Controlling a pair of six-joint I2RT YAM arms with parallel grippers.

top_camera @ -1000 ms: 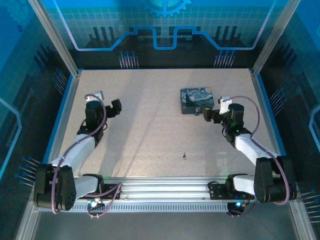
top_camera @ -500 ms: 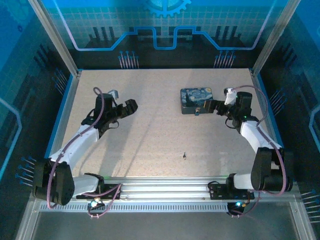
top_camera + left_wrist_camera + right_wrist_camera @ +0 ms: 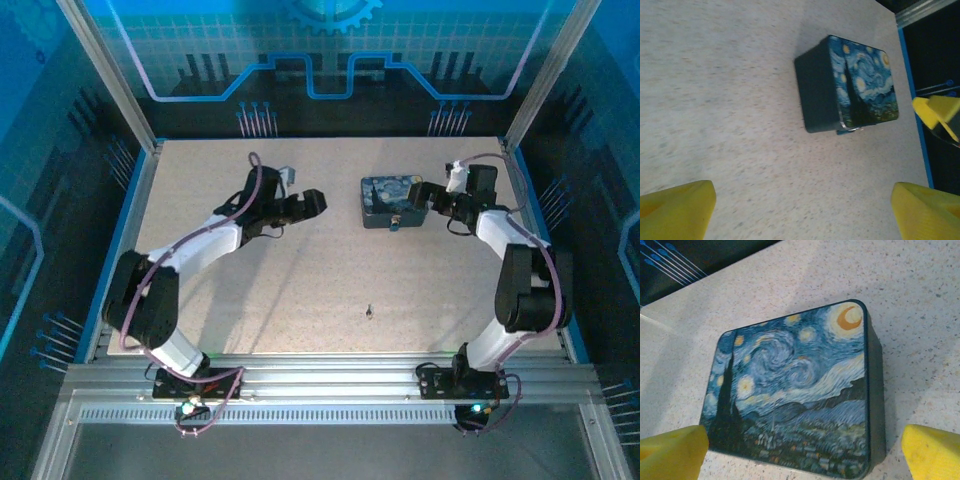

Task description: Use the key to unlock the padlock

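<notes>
The painted tin sits flat on the counter, lid up, and serves as the reference for all positions. Its lid carries a blue swirl design with yellow discs and a crescent moon; its walls are dark. The padlock is at the tin's near edge, touching the wall on the side facing the arm bases. It appears as a very small dark piece with a pale glint; in the left wrist view it projects slightly past the tin's wall with a bluish tint. Shackle detail is too small to resolve. The key lies alone on the counter, well apart from the tin on its near side, closer to the arm bases. It appears as a tiny dark sliver; its orientation cannot be determined. The left gripper is to the left of the tin, apart from it, pointed toward it; its yellow fingers are spread wide and carry nothing. The right gripper is just beside the tin's right wall; its yellow fingers are also spread wide with nothing between them, and contact with the tin cannot be confirmed.
</notes>
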